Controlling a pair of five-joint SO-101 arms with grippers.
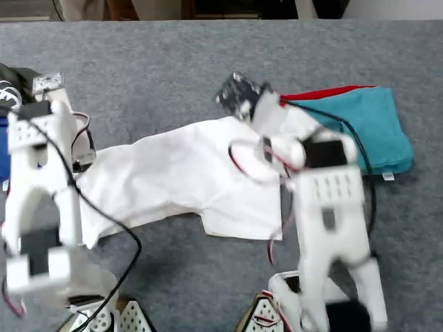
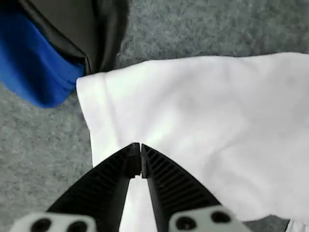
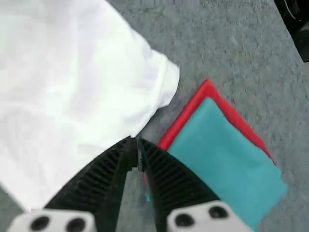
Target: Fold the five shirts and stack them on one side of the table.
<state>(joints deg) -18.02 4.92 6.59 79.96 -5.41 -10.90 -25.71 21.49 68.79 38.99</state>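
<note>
A white shirt lies spread across the middle of the grey table. My left gripper is at the shirt's left end, shut, with its tips in the air above the white cloth beside a sleeve hem. At the shirt's far right corner my right gripper is closing in the air above the table. A folded teal shirt rests on a folded red shirt at the right. A black shirt and a blue shirt lie bunched at the far left.
The table's cloth stretches bare along the far side. Both arm bases and their cables stand at the near edge.
</note>
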